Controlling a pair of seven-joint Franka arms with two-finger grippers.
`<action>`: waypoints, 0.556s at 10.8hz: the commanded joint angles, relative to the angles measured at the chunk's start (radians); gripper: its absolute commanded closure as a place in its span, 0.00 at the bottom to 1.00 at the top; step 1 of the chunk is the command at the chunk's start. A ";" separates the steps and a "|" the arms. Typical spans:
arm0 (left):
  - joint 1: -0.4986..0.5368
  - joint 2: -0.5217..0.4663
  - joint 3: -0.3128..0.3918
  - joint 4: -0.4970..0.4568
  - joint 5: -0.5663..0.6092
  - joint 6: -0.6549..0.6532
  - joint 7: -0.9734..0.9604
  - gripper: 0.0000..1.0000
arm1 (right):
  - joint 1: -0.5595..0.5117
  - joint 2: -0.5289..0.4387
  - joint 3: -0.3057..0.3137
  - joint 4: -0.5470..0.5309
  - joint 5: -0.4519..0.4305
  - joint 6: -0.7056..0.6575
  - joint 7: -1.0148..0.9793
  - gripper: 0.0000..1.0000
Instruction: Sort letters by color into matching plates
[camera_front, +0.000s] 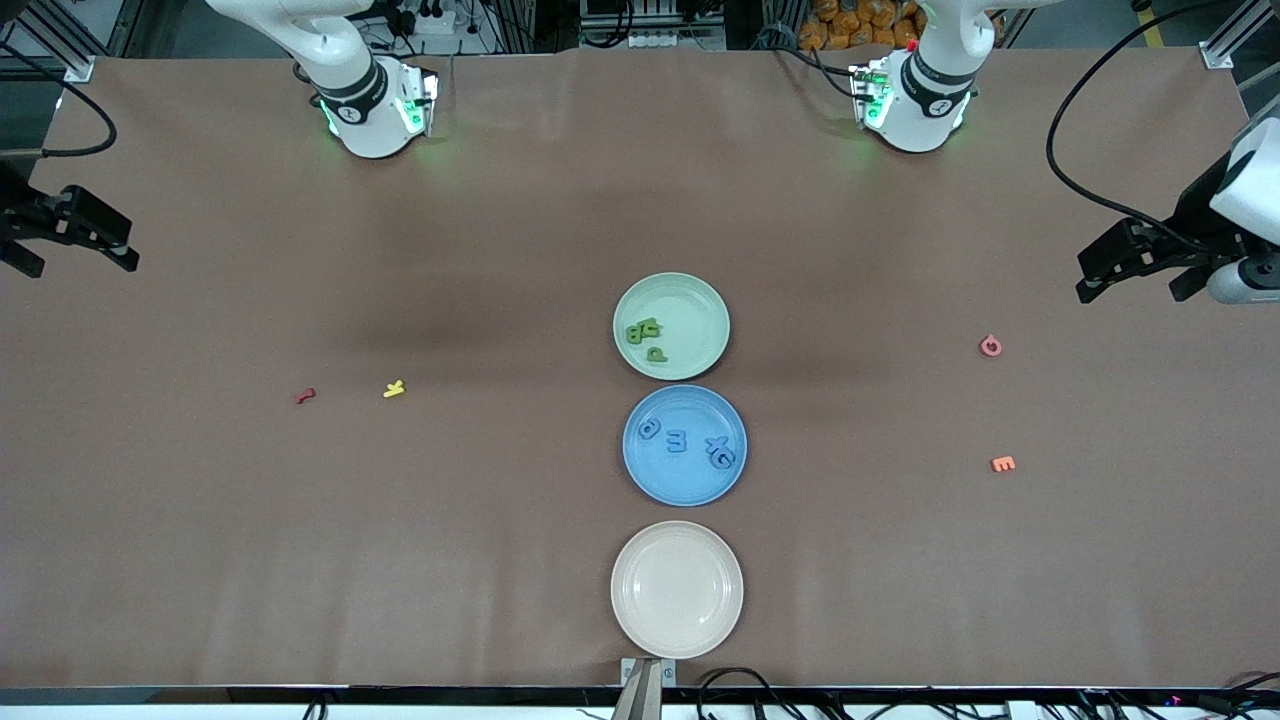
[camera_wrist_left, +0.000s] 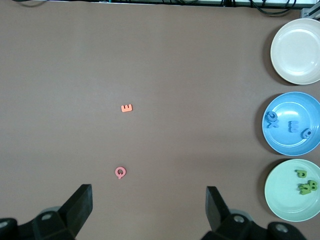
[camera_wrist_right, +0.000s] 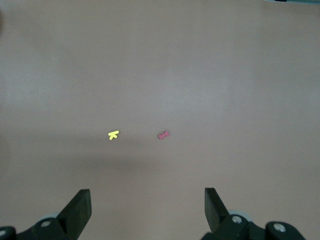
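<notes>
The mint green plate (camera_front: 692, 308) holds a cluster of green letters (camera_front: 643, 332). Just nearer the front camera, the blue plate (camera_front: 685, 482) holds several blue letters (camera_front: 677, 441). The left wrist view shows both plates (camera_wrist_left: 285, 197) (camera_wrist_left: 295, 145) with their letters too. My left gripper (camera_front: 1135, 285) (camera_wrist_left: 149, 205) hangs open and empty above the table's left-arm end, near the pink letter (camera_front: 990, 346). My right gripper (camera_front: 75, 262) (camera_wrist_right: 147, 207) hangs open and empty above the right-arm end.
A cream plate (camera_front: 677, 589) stands nearest the front camera, in line with the other two. Stray letters lie on the brown table: pink (camera_wrist_left: 120, 172) and orange (camera_front: 1002, 463) toward the left arm's end, red (camera_front: 305, 396) and yellow (camera_front: 394, 389) toward the right arm's.
</notes>
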 joint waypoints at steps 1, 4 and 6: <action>0.004 -0.003 -0.001 0.008 0.018 0.003 0.000 0.00 | -0.001 -0.010 0.004 0.009 0.082 -0.040 0.051 0.00; 0.004 -0.003 -0.001 0.008 0.015 0.003 0.000 0.00 | -0.001 -0.012 0.021 0.011 0.073 -0.046 0.067 0.00; 0.004 -0.003 0.000 0.008 0.015 0.005 0.000 0.00 | 0.001 -0.010 0.023 0.011 0.066 -0.060 0.064 0.00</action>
